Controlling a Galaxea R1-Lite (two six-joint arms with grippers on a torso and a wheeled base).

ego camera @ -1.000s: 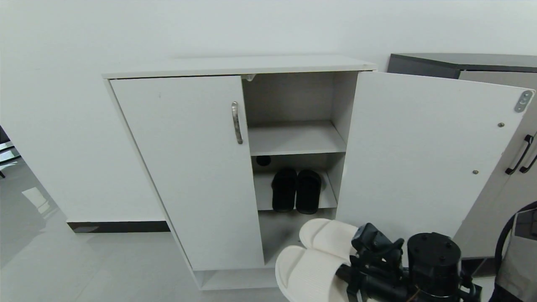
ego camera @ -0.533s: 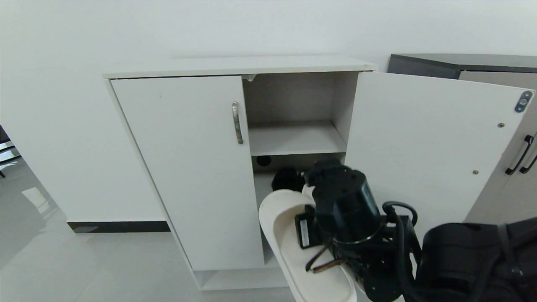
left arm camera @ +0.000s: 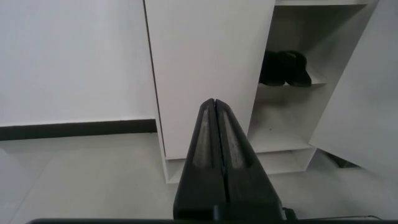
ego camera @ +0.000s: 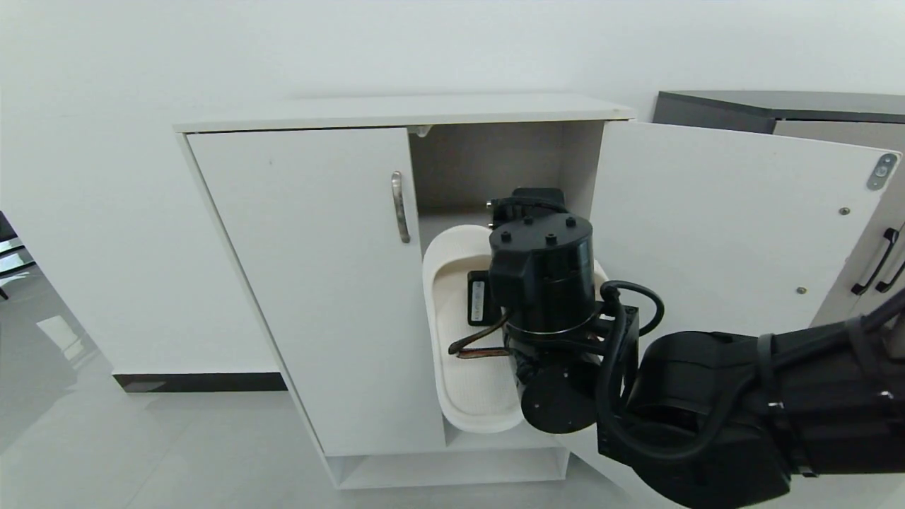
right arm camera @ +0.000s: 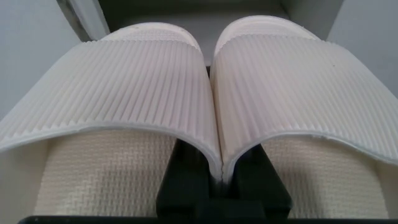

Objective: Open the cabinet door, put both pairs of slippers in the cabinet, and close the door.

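We see the white slippers at frame centre, side by side before the cabinet opening. Our right gripper pinches their inner strap edges together, one finger under each strap. The black slippers sit on a shelf, upper right in the left wrist view. The door at right stands open. Our left gripper has its fingers pressed together, holding nothing.
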